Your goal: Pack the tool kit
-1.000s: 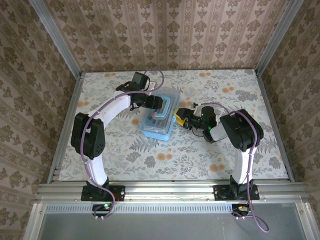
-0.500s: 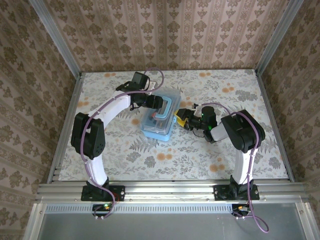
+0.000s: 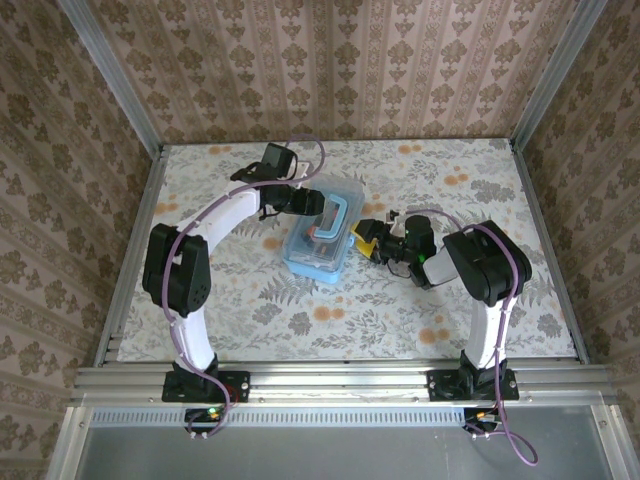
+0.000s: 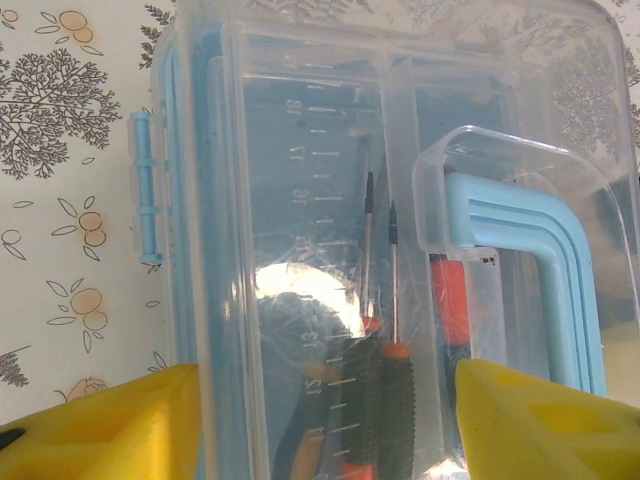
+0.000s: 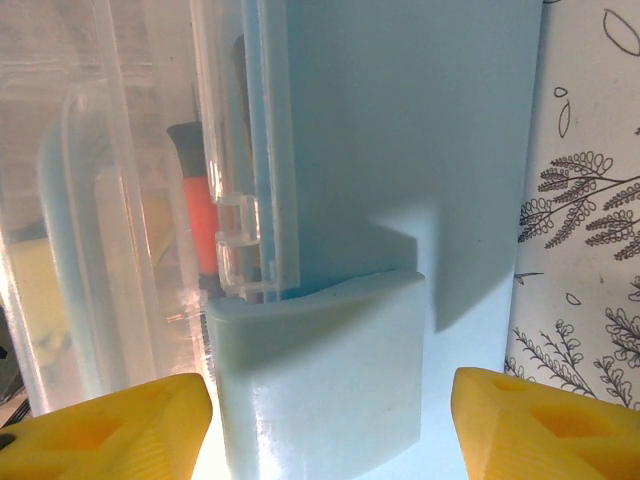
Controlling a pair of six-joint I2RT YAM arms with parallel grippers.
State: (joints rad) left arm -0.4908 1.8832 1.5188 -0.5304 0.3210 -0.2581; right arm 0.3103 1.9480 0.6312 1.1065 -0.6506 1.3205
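Straddling the case latch with fingers apart, the right gripper is facing it squarely; the left gripper, seemingly spread too, is hovering above.

The light-blue translucent case is lying flat between the left gripper and the right gripper. Orange-and-black screwdrivers are resting inside beneath its clear lid, and its blue handle is showing just ahead of the left gripper.
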